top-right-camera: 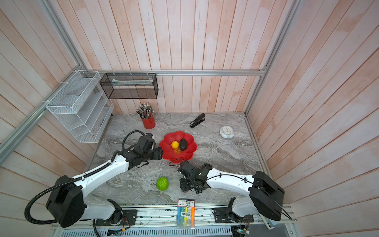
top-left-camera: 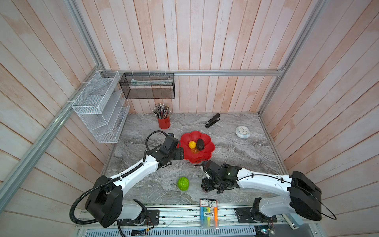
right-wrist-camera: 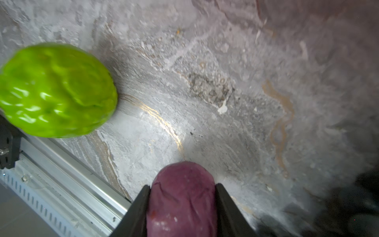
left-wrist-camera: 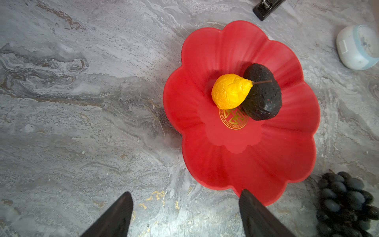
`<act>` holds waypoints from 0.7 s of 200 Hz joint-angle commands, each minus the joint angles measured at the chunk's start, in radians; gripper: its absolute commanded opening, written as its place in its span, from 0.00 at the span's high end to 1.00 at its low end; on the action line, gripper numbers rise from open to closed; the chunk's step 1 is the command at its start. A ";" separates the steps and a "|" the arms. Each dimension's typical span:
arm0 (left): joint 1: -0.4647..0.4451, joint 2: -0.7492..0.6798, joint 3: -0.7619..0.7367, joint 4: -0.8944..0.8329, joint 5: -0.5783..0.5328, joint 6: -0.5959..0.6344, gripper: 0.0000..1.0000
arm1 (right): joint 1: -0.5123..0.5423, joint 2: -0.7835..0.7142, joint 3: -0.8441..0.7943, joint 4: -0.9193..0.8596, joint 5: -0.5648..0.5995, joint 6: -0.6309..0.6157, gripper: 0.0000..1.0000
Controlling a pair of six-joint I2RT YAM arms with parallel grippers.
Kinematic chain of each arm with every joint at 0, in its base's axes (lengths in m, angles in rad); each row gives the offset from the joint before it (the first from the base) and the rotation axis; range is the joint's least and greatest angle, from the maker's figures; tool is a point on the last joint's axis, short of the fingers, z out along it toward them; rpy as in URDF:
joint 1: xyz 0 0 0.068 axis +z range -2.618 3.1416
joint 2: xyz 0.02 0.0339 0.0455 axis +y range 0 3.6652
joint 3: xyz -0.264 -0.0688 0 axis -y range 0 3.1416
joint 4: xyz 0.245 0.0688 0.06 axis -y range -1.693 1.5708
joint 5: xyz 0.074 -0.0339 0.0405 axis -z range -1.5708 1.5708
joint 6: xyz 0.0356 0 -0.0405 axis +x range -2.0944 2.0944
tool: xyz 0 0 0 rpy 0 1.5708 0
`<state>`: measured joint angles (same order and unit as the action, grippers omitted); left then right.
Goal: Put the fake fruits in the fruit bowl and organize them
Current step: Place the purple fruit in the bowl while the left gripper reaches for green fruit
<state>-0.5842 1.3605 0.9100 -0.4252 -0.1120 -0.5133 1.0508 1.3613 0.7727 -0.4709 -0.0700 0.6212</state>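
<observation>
The red scalloped fruit bowl [top-left-camera: 207,156] [top-right-camera: 169,141] [left-wrist-camera: 256,160] sits mid-table. In it a yellow-orange fruit [top-left-camera: 192,144] [top-right-camera: 174,144] [left-wrist-camera: 230,91] lies against a dark avocado-like one [top-left-camera: 200,144] [top-right-camera: 182,144] [left-wrist-camera: 264,96]. My left gripper [top-left-camera: 181,153] [top-right-camera: 159,153] [left-wrist-camera: 185,194] is open and empty at the bowl's left rim. A bumpy green fruit [top-left-camera: 183,183] [top-right-camera: 162,183] [right-wrist-camera: 55,90] rests on the table near the front. Just right of it, my right gripper [top-left-camera: 206,187] [top-right-camera: 184,187] [right-wrist-camera: 182,185] is shut on a small purple fruit [right-wrist-camera: 182,201]. A dark grape bunch [left-wrist-camera: 346,205] lies beside the bowl.
At the back stand a red pencil cup [top-left-camera: 163,122], a black stapler [top-left-camera: 212,121] and a small white clock [top-left-camera: 242,132]. A pack of highlighters [top-left-camera: 208,213] lies on the front rail. Wire racks [top-left-camera: 100,106] hang on the left wall.
</observation>
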 commanded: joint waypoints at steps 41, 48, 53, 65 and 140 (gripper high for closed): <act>0.006 -0.107 -0.051 -0.053 -0.044 -0.044 0.16 | -0.146 0.025 0.270 -0.055 0.131 -0.221 0.61; 0.006 -0.118 -0.058 -0.055 -0.048 -0.047 0.16 | -0.171 0.042 0.286 -0.040 0.132 -0.246 0.61; 0.005 -0.126 -0.062 -0.056 -0.049 -0.051 0.16 | -0.192 0.054 0.296 -0.026 0.127 -0.262 0.61; 0.007 -0.138 -0.070 -0.064 -0.050 -0.057 0.16 | -0.234 0.092 0.322 0.009 0.111 -0.300 0.61; 0.006 -0.186 -0.088 -0.116 -0.021 -0.066 0.16 | -0.339 0.398 0.496 0.154 0.013 -0.392 0.61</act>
<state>-0.5823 1.2125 0.8467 -0.5114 -0.1364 -0.5613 0.7269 1.7035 1.2167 -0.3664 -0.0093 0.2684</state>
